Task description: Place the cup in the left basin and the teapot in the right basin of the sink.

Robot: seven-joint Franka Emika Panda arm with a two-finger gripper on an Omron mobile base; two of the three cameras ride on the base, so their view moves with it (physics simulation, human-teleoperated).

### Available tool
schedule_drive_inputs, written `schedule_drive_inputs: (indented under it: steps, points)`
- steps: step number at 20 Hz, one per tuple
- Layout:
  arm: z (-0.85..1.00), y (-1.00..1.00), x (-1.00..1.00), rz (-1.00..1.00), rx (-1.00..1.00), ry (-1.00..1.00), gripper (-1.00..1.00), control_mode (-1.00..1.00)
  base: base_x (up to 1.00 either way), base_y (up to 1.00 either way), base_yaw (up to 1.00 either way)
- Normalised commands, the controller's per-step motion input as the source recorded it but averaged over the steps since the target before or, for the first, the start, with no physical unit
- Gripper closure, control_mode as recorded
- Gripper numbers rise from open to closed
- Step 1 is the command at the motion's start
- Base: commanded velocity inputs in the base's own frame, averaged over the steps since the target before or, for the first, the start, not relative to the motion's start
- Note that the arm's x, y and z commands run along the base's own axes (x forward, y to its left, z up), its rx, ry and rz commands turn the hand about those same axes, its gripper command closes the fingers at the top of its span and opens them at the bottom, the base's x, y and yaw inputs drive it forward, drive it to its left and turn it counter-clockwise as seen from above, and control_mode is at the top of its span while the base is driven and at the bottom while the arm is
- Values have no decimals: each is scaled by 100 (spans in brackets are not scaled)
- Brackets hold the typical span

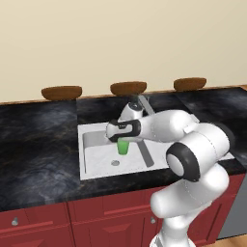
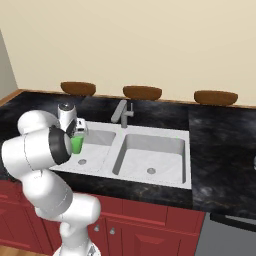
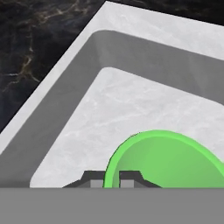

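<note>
- The hand is clamped on the rim of the cup: in the hand view one dark fingertip sits outside the green wall and the other inside it.
- The cup is bright green, upright and hangs from the hand over the left basin of the sink. Whether its base touches the basin floor cannot be told.
- In the right base view the cup shows as a green patch beside the arm's dark elbow joint, above the left basin, about midway between that basin's left and right walls.
- The left basin's round drain lies nearer the front than the cup, apart from it.
- The right basin holds only its drain.
- The grey faucet stands at the far edge of the sink, between the two basins.
- Three brown stool tops stand in a row behind the far edge of the black counter, well apart from the sink.
- Red cabinets run below the counter.
</note>
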Motion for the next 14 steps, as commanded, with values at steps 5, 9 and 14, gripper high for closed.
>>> schedule_drive_inputs:
  steps: [5, 9, 14]
  points:
    - [-22, 0, 27, 0, 0, 0, 100, -100, 0, 0, 0]
    - [-21, -2, 22, 0, 0, 0, 100, -100, 0, 0, 0]
    - [-23, -1, 19, 0, 0, 0, 100, -100, 0, 0, 0]
